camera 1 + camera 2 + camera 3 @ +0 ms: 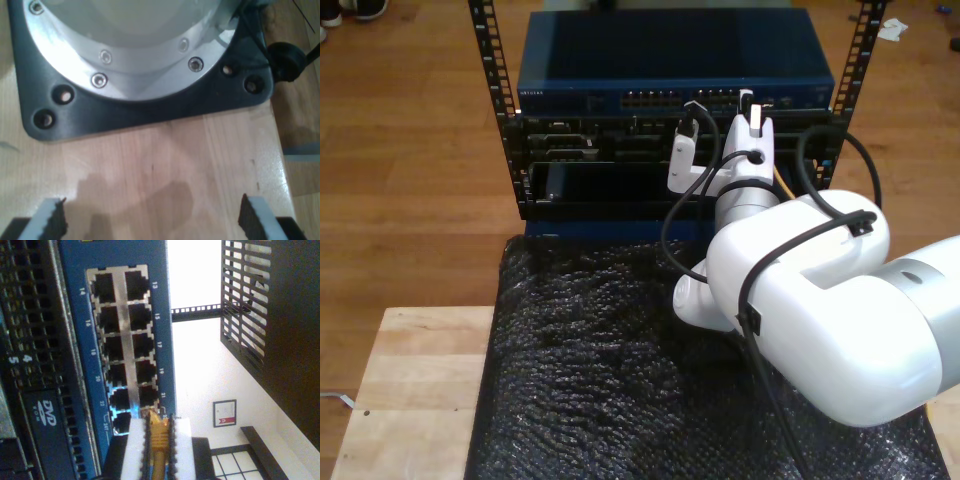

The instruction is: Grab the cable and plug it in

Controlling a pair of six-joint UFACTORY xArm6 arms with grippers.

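Second claw [159, 440], cable [156, 432], "DVD" label [48, 412]

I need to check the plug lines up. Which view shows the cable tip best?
The second wrist view: the cable sits pinched in my second hand, its tip just short of the switch ports. The exterior view shows a sliver of cable beside the arm.

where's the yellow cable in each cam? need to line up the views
First wrist view: not in it.
Second wrist view: cable clamped in my second hand, tip just short of the switch's end ports.
Exterior view: a sliver of it beside the raised arm, before the rack.
Shared landmark: blue switch.
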